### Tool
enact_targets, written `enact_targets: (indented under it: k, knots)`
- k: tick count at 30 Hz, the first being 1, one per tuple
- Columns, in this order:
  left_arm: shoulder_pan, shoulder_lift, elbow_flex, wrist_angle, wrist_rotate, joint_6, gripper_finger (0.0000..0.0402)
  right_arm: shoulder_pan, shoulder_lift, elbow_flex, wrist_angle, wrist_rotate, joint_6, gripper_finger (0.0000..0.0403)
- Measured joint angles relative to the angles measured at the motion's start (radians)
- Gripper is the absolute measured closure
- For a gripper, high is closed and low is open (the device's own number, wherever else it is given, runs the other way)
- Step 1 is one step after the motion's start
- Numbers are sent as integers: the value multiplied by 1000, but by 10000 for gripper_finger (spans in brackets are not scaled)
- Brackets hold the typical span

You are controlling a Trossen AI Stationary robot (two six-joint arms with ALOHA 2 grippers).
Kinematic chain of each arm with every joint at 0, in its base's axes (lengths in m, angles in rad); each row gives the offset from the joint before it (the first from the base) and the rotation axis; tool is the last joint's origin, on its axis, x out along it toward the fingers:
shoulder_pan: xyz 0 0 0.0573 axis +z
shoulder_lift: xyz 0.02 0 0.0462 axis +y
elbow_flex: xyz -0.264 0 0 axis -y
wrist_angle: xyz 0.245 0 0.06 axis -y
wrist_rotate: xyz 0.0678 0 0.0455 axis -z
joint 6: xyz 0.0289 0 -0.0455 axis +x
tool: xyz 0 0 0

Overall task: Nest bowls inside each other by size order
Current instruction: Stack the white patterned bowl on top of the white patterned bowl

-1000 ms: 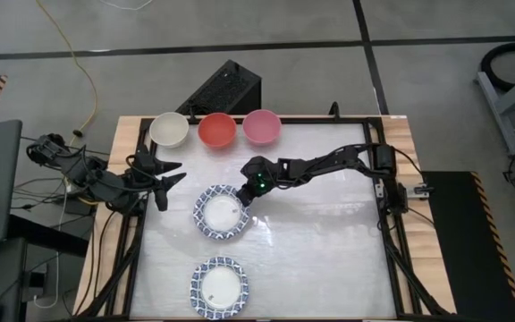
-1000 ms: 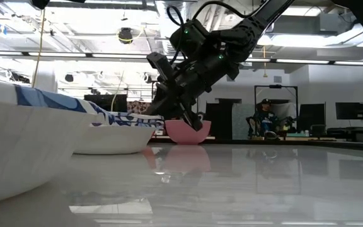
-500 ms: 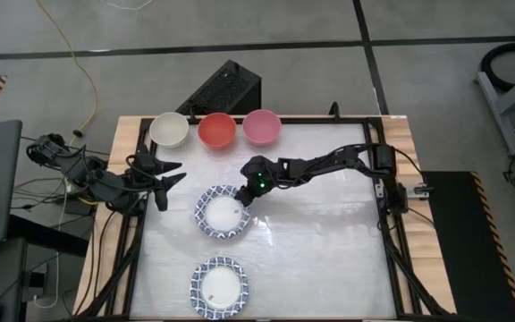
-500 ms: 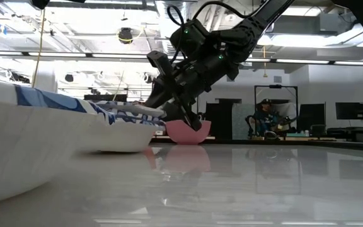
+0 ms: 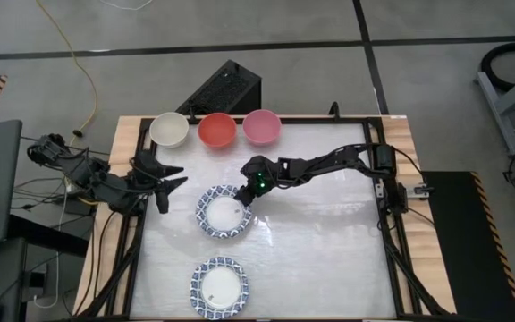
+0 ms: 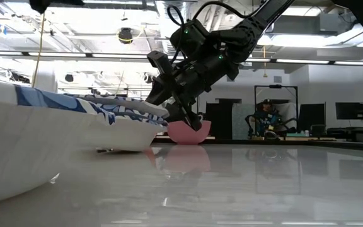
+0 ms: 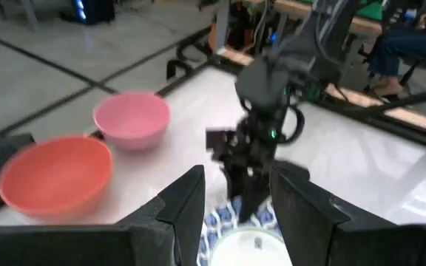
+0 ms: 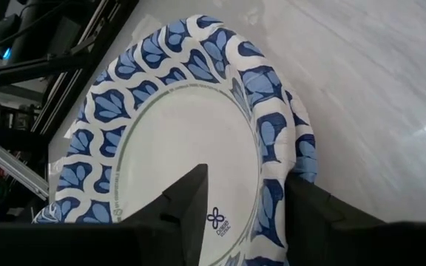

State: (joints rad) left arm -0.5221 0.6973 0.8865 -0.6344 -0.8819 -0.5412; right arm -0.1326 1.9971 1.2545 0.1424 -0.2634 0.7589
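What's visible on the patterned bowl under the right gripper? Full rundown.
The patterned bowl is wide and shallow, looks like paper, with a blue-and-white rim and a plain white centre carrying a small printed mark. It sits mid-table, stacked on at least one matching bowl whose rim peeks out beneath. In the low view its top rim lies tilted, not seated flat. The right gripper is at its edge, one finger over the rim, one outside, jaws open around the rim.
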Motion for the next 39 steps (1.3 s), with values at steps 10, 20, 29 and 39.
enact_targets:
  k: [10,20,29,39]
  knots:
    - [0,196,-207,298,64,-48,260,0,0,0,0,1,1,236]
    - [0,367,-281,338,191,-160,315,0,0,0,-4,1,0,236]
    - [0,397,-282,339,232,-162,372,-1,0,0,-7,0,0,236]
    - [3,419,-300,297,249,-136,401,-1,-1,1,-2,0,-1,236]
